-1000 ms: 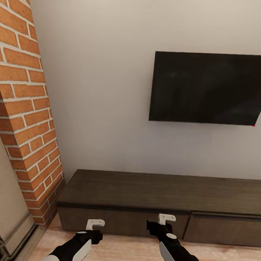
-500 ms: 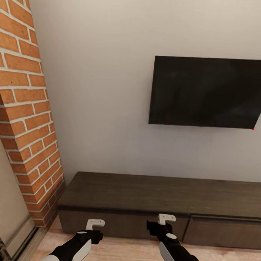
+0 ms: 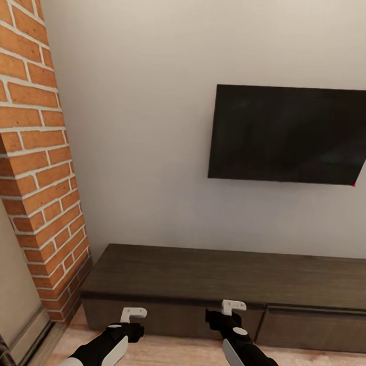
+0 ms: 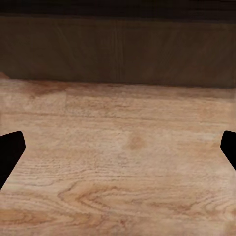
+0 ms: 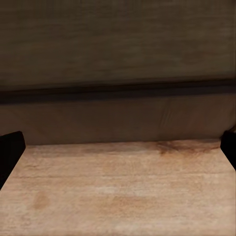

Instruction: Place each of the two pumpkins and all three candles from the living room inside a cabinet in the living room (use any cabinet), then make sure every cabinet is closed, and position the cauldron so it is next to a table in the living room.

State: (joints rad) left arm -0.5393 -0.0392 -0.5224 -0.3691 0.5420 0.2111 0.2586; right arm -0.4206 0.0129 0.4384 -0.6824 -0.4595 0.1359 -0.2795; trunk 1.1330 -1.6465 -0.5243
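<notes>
The camera has tilted upward; both arms moved with it. Cabinet (image 3: 226,291), drawers closed, runs crosswise directly ahead of both grippers, nearer the right gripper (image 3: 233,307). Left gripper (image 3: 133,313) and right: fingers apart, empty.

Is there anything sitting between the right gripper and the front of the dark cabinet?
Nothing visible. The right gripper hangs open just before the cabinet, with bare wood floor running up to its closed drawer fronts.
</notes>
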